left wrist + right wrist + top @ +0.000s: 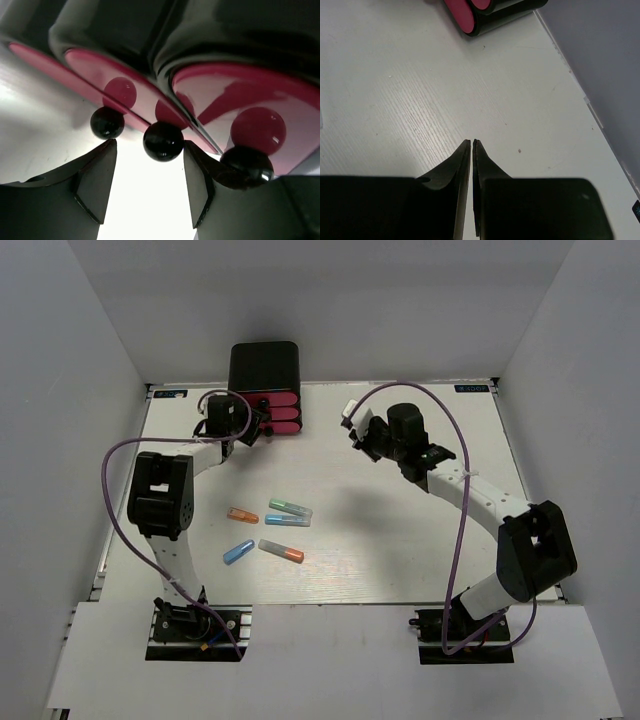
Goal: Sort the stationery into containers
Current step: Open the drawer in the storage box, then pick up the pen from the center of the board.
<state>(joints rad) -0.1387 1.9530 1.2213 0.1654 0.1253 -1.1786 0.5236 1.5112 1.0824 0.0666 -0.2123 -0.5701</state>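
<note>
The containers are three pink drawers in a black cabinet at the back of the table. My left gripper is right at their fronts. In the left wrist view it stands open, with the middle black knob just at its fingertips and a clear gap only on the left side. On the table lie an orange piece, a green-and-clear piece, a blue-and-clear piece, a blue piece and a grey piece with an orange tip. My right gripper is shut and empty above bare table.
Nothing lies beside the right gripper's tips. Grey walls enclose the white table on three sides. The cabinet's corner shows at the top of the right wrist view. Purple cables loop over both arms.
</note>
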